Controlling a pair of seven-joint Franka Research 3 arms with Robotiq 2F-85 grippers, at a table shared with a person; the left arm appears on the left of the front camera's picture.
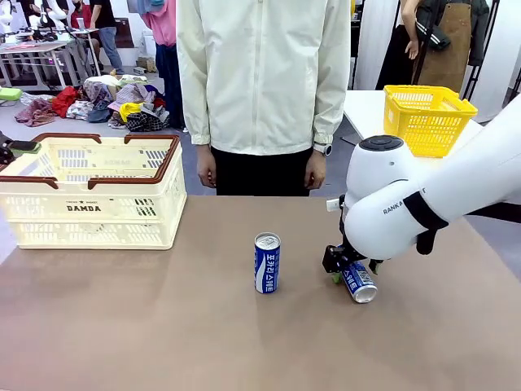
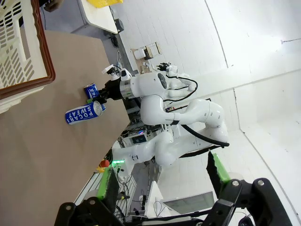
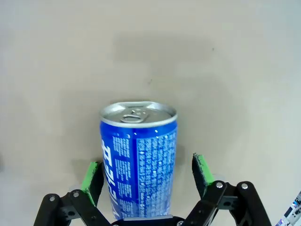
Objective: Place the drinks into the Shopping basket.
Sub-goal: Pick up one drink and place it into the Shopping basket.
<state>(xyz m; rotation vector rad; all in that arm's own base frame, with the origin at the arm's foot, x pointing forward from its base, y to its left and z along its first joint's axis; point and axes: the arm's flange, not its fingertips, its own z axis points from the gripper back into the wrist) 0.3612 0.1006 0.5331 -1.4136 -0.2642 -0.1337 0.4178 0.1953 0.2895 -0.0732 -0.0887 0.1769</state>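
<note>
From the front, finds the right arm (image 1: 456, 191) reaching in from the right side, elbow high, wrist bent steeply down toward the bench (image 1: 163, 326), with the right claw (image 1: 345, 275) low at the tipped drink (image 1: 359, 283), whose silver bottom faces the robot's side. Counts two drinks here: that one, and an upright drink (image 1: 267, 262) just to its left, apart from it, near mid-bench. Places one Shopping basket (image 1: 89, 210) at the far left of the bench, well apart from both cans. Adds one yellow basket (image 1: 427, 122) on another table behind, and one person (image 1: 262, 77) standing at the far edge. From the left wrist, rolled sideways, gives what the front cannot: the left claw (image 2: 164, 181) spread wide, green pads (image 2: 219, 170) far apart with nothing between them, aimed along the bench past the Shopping basket's brown rim (image 2: 43, 47). Farther off, picks up both drinks again, the upright drink (image 2: 83, 113) with its English print readable and the tipped drink (image 2: 91, 90) under the stooping right arm (image 2: 150, 87). From the right wrist, settles the grip: right claw (image 3: 146, 173) spread, one green pad on either side of the tipped drink (image 3: 138, 155), a gap visible on both sides, so straddling and not pinching, with bare bench (image 3: 235, 56) beyond.
</note>
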